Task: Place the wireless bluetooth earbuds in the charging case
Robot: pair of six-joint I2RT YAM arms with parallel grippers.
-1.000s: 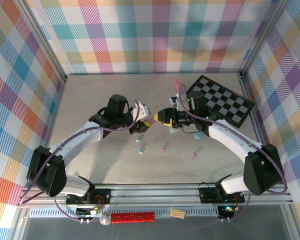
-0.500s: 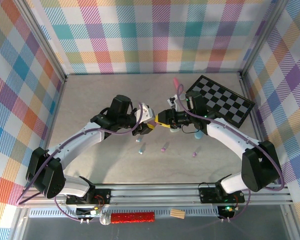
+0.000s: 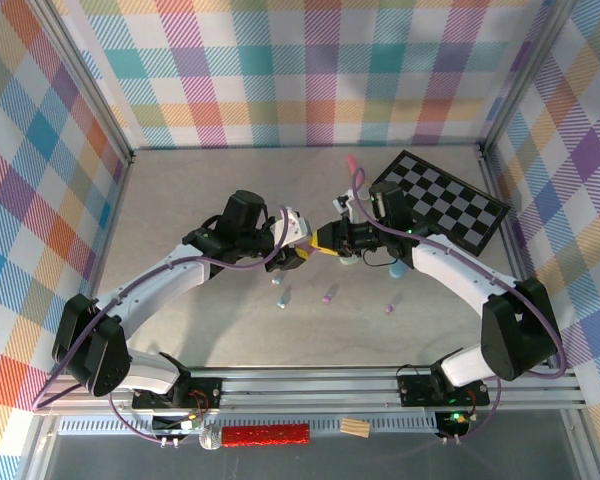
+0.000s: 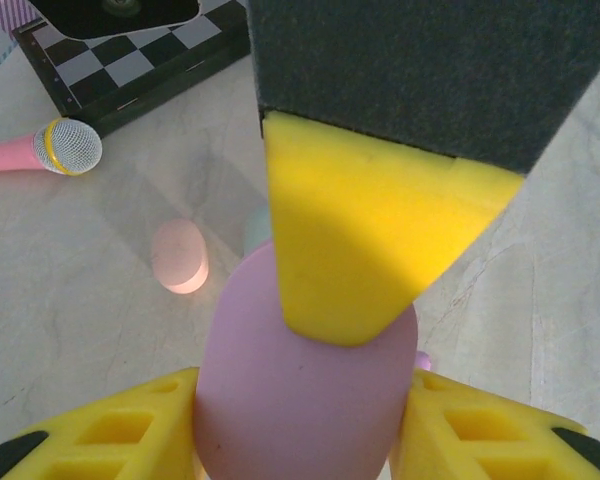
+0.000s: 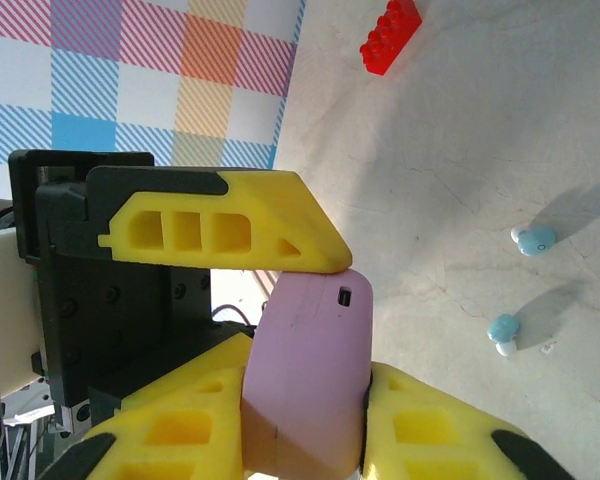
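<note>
While the left gripper (image 3: 302, 251) is up against the right gripper (image 3: 326, 240) above the middle of the table (image 3: 180, 200), both are pinching the pink case (image 5: 310, 370), likely to open it, and the earbuds (image 3: 328, 295) are lying loose toward the near edge.

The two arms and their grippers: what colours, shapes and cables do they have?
The left arm and the right arm are alike: white curved shells, black joints, a purple cable along each. Their fingers are yellow, wedge-shaped, with rectangular cut-outs, on black gripper bodies.
</note>
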